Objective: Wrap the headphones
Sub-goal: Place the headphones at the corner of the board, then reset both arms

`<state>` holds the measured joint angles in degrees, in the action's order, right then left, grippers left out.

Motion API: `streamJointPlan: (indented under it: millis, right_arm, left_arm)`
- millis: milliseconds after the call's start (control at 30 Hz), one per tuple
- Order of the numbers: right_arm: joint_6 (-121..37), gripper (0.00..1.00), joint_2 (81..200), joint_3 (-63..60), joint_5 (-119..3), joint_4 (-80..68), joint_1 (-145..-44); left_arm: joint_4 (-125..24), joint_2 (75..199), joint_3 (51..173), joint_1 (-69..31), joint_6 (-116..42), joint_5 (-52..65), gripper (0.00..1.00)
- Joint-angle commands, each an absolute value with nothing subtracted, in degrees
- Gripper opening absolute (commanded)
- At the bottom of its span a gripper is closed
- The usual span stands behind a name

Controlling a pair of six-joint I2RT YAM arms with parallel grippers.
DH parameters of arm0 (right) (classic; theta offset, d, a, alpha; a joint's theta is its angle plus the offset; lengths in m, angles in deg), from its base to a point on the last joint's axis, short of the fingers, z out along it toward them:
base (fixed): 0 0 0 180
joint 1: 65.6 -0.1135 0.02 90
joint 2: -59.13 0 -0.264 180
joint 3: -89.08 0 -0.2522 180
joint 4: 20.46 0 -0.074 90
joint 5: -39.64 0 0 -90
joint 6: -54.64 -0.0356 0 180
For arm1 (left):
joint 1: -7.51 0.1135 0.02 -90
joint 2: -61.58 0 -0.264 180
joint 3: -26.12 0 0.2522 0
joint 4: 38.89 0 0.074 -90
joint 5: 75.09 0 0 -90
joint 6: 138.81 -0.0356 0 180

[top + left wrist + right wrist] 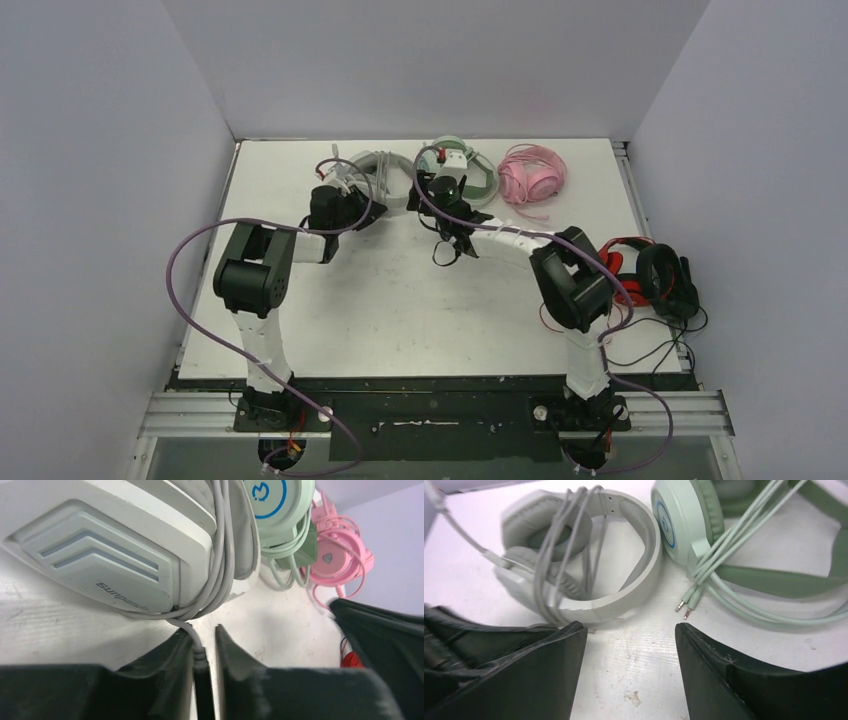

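Note:
The pale grey-white headphones (pixel 385 170) lie at the back of the table, their cable (pixel 559 555) looped round the band and cup (pixel 115 555). My left gripper (pixel 345 188) (pixel 202 630) is nearly closed on the plug end of that cable (pixel 199 652), right beside the cup. The mint green headphones (pixel 470 165) (pixel 679 520) lie next to them, with their jack plugs (pixel 686 605) on the table. The pink headphones (pixel 532 175) (pixel 335 555) are further right. My right gripper (pixel 432 182) (pixel 630 626) hangs open over bare table between the white band and the mint set, holding nothing.
A red and black headset (pixel 650 275) with dark loose cables lies at the table's right edge, beside the right arm's elbow. White walls close in the table (pixel 400 310) at the back and on both sides.

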<state>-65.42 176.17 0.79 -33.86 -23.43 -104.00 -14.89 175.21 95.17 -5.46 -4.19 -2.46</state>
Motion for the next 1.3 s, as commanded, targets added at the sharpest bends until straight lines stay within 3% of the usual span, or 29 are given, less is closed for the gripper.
streamJointPlan:
  millis: [0, 167, 233, 267, 300, 367, 467, 633, 867, 1100, 1267]
  right_arm:
    - [-60.92, 0.68, 165.13, -3.4, -40.27, -29.89, -103.14]
    - [-57.22, 0.79, 156.54, -11.25, -44.52, -32.07, -100.95]
    - [-55.49, 0.89, 152.77, -15.14, -44.41, -32.7, -100.39]
    - [-54.66, 0.98, 151.05, -16.75, -43.79, -32.68, -100.29]
    - [-53.92, 1.0, 149.01, -18.26, -42.62, -32.43, -100.2]
    - [-52.26, 1.0, 145.11, -21.45, -39.58, -31.53, -100.0]
    - [-49.3, 1.0, 138.74, -27.25, -36.28, -31.42, -99.24]
    - [-44.31, 1.0, 126.99, -38.13, -27.46, -32.11, -98.28]
    - [-38.85, 1.0, 119.39, -49.35, -15.56, -31.43, -98.08]
    - [-45.55, 1.0, 116.34, -58.33, -30.0, -40.88, -81.92]
    - [-39.97, 1.0, 119.87, -61.11, -26.16, -49.62, -80.25]
  left_arm:
    - [-9.43, 175.57, 98.15, -5.36, -4.08, -1.97, 0.27]
    - [-12.38, 168.62, 93.11, -5.6, -8.34, 1.62, 0.46]
    - [-15.46, 164.59, 91.15, -5.99, -10.91, 2.62, 0.54]
    - [-17.17, 162.23, 90.07, -6.23, -12.17, 3.38, 0.58]
    - [-18.53, 159.93, 88.89, -6.44, -13.18, 3.87, 0.64]
    - [-21.3, 154.5, 86.13, -7.07, -15.24, 5.78, 0.73]
    - [-26.06, 146.77, 82.06, -9.66, -19.9, 11.81, 0.75]
    - [-24.13, 134.82, 72.16, -13.65, -25.47, 21.57, 0.94]
    - [-16.29, 121.31, 58.72, -16.41, -33.93, 30.78, 0.96]
    - [-10.95, 121.24, 55.43, -15.06, -41.67, 39.94, 0.97]
    - [-3.42, 126.09, 53.57, -8.1, -40.57, 37.68, 0.97]
